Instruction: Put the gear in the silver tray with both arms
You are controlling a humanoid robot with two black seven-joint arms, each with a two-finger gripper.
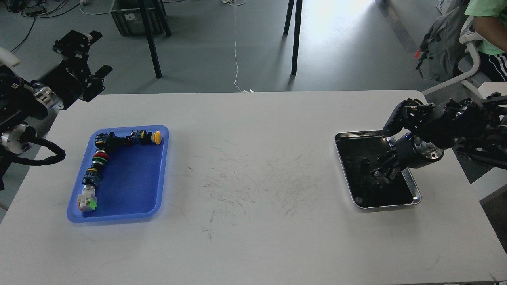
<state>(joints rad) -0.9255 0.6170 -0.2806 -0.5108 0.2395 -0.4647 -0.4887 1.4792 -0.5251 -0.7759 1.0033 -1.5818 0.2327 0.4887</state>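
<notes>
The silver tray lies on the right side of the white table, with a shiny rim and a dark bottom. A small dark piece, perhaps a gear, stands on its bottom. My right gripper points down and left over the middle of the tray, low above the bottom. It is dark against the dark tray, so I cannot tell its fingers apart or see anything held. My left gripper hovers beyond the table's far left corner with its fingers spread and nothing between them.
A blue plastic tray on the left holds a row of push-button switches. Table legs and a crate stand on the floor behind. A seated person and a backpack are at the far right.
</notes>
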